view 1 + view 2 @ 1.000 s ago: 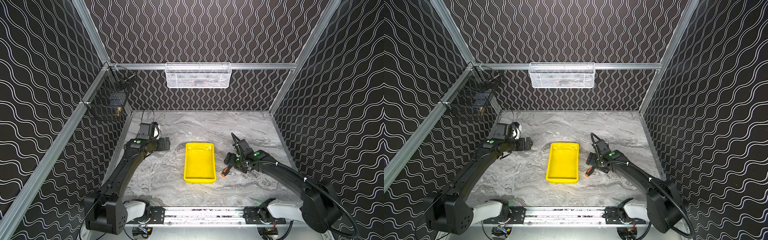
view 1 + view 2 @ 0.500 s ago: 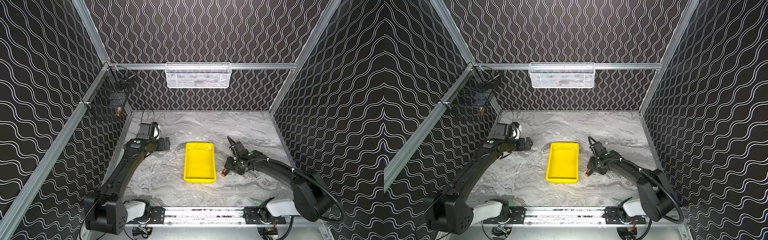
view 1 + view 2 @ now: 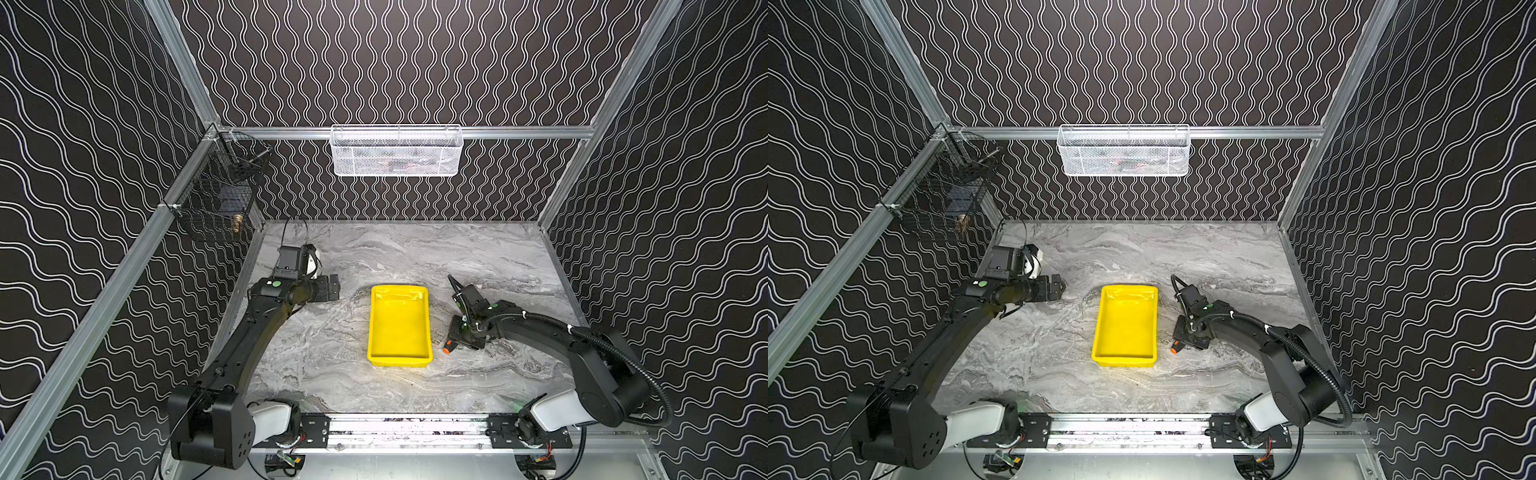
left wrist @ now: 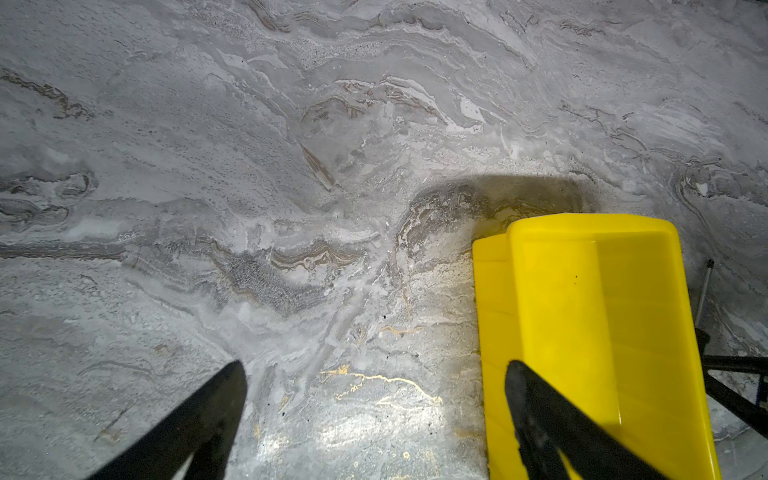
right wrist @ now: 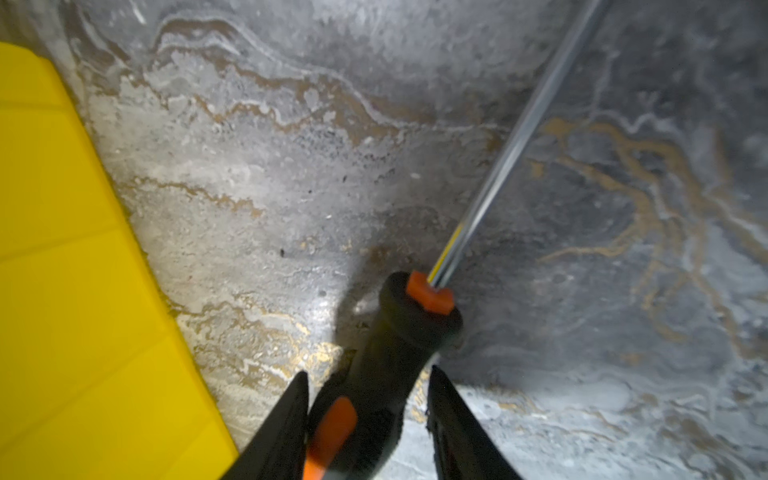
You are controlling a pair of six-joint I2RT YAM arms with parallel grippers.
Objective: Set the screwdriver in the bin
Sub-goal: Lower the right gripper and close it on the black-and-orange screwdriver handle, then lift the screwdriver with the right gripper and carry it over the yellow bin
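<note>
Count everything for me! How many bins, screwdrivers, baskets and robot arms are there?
Yellow bin: 1
Screwdriver: 1
Wire baskets: 2, white and black
Robot arms: 2, left and right
Total: 6

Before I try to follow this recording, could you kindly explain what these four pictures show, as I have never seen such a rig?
Two black robot arms are mounted at the near edge of the marble table, each ending in a two-fingered gripper. Two pictures look down on everything from above; two come from cameras on the arms' wrists. On the table lie a yellow bin and, just right of it, a screwdriver. The left gripper is open and empty, left of the bin. The right gripper has its jaws either side of the screwdriver's handle; whether they pinch it yet, I cannot tell.
</note>
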